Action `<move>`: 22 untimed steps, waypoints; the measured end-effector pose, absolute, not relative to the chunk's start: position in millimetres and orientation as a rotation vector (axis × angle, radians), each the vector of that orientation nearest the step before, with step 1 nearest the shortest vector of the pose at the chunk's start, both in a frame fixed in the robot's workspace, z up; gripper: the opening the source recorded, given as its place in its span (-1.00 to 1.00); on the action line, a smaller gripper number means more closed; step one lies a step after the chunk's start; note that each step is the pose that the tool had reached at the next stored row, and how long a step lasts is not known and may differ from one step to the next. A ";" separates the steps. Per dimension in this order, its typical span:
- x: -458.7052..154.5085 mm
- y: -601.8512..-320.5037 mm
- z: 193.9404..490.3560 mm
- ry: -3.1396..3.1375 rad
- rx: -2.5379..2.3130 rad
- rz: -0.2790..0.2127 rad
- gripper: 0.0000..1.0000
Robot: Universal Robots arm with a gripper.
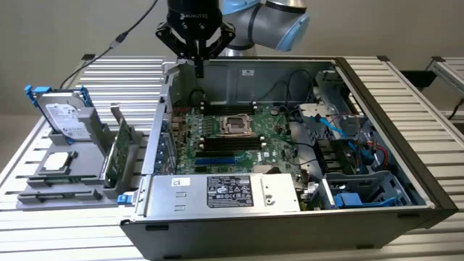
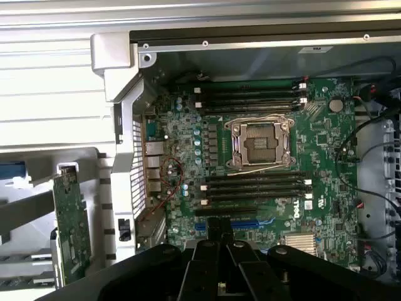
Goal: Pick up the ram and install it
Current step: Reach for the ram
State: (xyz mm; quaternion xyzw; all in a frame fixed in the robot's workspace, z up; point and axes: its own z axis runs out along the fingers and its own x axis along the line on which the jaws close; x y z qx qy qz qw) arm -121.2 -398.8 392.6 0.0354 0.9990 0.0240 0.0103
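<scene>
The power supply (image 1: 221, 191) at the front of the computer case (image 1: 290, 239) wears a pale label (print too small to read). An expansion card stands on its long edge in a grey rack (image 1: 62, 191) outside the case, at nine o'clock of it in the exterior view, with its long axis running six to twelve. The gripper (image 1: 199, 68), marked ROBOTIQ, hangs empty over the case's eleven o'clock corner, fingers pressed together. The motherboard (image 2: 326, 157) reads DELL.

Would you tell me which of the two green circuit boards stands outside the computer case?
The expansion card, on edge in the grey rack; the motherboard lies flat inside the case.
</scene>
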 end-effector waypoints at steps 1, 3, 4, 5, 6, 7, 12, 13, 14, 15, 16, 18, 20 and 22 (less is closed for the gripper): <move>-121.2 -398.8 392.6 3.118 0.110 0.075 -0.79; -121.2 -398.8 392.6 3.118 0.110 0.075 -0.79; -121.2 -398.8 392.6 3.118 0.110 0.075 -0.79; -121.2 -398.8 392.6 3.118 0.110 0.075 -0.79; -121.2 -398.8 392.6 3.118 0.110 0.075 -0.79; -121.2 -398.8 392.6 3.118 0.110 0.075 -0.79; -124.3 -398.8 392.8 3.118 0.111 0.075 -0.79; -128.7 -398.8 392.8 3.118 0.110 0.075 -0.79; -133.2 -398.8 392.6 3.118 0.111 0.075 -0.79; -137.7 -398.8 392.5 3.118 0.111 0.075 -0.79; -142.2 -398.8 392.3 3.118 0.110 0.075 -0.79; -151.6 -398.8 391.6 3.118 0.111 0.075 -0.79; -160.7 -398.8 390.8 3.118 0.110 0.075 -0.79; -169.7 -398.8 389.5 3.119 0.111 0.074 -0.79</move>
